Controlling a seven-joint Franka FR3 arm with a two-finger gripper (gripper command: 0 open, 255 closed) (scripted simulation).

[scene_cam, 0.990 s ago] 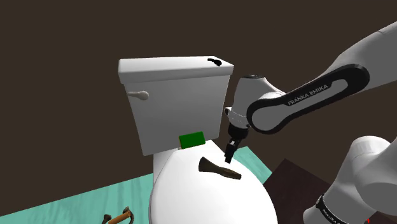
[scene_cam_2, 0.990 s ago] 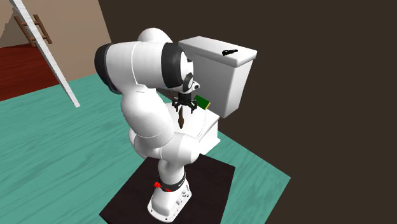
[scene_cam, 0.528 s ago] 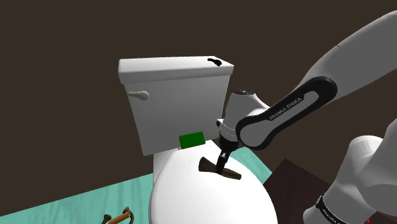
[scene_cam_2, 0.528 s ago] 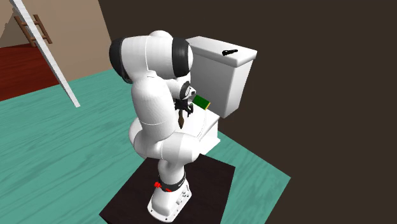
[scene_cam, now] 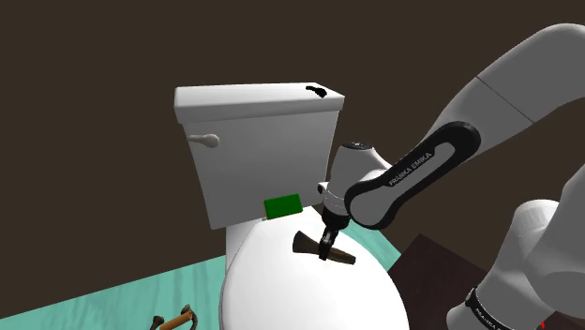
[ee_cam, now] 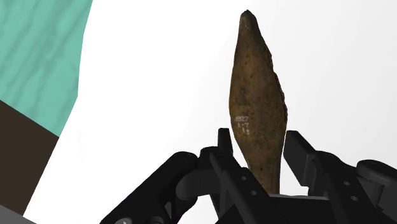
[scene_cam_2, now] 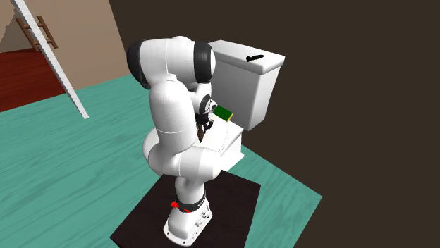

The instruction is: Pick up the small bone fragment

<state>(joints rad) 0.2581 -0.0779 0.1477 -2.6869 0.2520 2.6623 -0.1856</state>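
Down on the white toilet lid (scene_cam: pixel 281 286) with the gripper (ee_cam: pixel 259 137) spread astride the brown bone fragment (ee_cam: pixel 257 95).
Lies flat between the fingers (ee_cam: pixel 224 142), tapering away from the gripper, near end hidden under the hand; cannot tell whether touched. Beyond the gripper: green block (scene_cam: pixel 282 205), white cistern (scene_cam: pixel 253 155), dark wall (scene_cam: pixel 94 141); below, teal floor (scene_cam: pixel 122 292).

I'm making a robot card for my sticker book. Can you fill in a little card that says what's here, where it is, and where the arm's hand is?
setting: white toilet lid, shut; tank behind it; teal floor
bone fragment: brown, pointed, lying on the lid
end effector: black, down at the bone's middle
green block: at the lid's back, against the tank
small black thing: on the tank's top, near a corner
bone lifted: not yet
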